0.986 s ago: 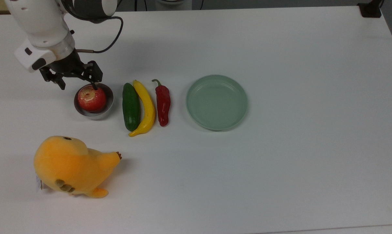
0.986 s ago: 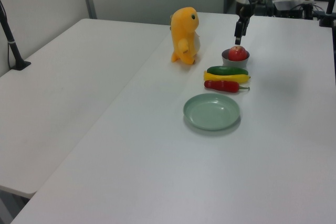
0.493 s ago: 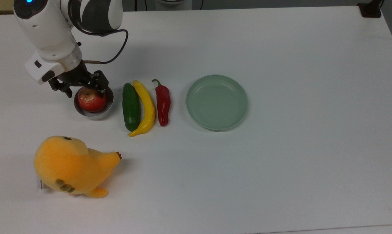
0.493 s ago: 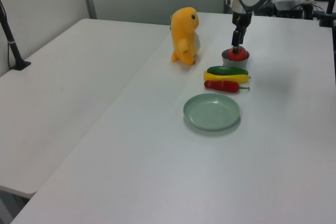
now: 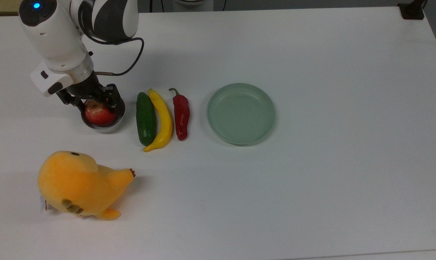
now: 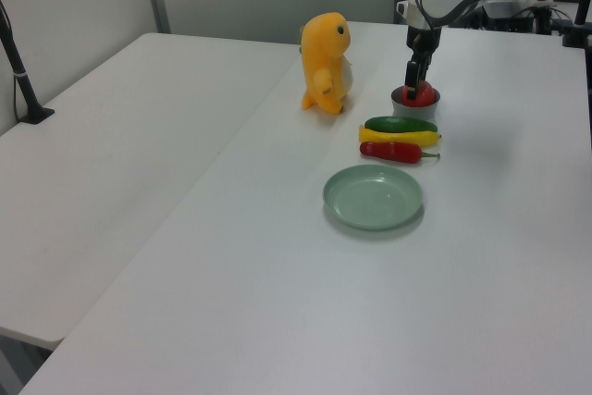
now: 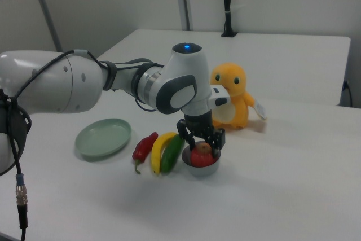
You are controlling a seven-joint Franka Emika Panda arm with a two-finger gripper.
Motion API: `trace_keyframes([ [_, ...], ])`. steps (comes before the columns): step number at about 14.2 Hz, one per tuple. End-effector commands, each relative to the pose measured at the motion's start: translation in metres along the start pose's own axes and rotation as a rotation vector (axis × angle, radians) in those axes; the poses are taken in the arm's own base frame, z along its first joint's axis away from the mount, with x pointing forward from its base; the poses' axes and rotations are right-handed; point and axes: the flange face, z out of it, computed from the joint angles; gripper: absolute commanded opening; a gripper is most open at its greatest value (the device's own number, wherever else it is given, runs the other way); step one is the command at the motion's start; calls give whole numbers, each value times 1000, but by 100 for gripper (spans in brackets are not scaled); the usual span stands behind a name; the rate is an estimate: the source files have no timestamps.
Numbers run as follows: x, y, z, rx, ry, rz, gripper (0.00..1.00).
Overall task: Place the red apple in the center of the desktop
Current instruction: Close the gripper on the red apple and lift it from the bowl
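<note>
Desktop [image 5: 311,198]; red apple [image 5: 99,112], stem-dimple up

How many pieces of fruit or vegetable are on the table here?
4. The red apple sits in the small metal bowl beneath the gripper. The cucumber, banana and red chili pepper lie side by side between the bowl and the green plate.

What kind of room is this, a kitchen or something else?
Probably a robotics lab, not a kitchen. A robot arm's gripper straddles a red apple in a small metal bowl on a plain white desktop, beside an orange plush toy, with pale partition walls behind.
</note>
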Motion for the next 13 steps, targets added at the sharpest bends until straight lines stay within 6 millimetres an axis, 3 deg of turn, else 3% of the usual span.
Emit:
trace_keyframes([
  [1, 2, -16, -4, 5, 18, 5, 53],
  [4, 1, -19, -14, 9, 15, 8, 46],
  [9, -11, -25, -86, 17, 3, 43, 46],
  [11, -7, -29, -93, 14, 19, 100, 46],
  [13, 9, -70, -108, 18, 55, 118, 46],
])
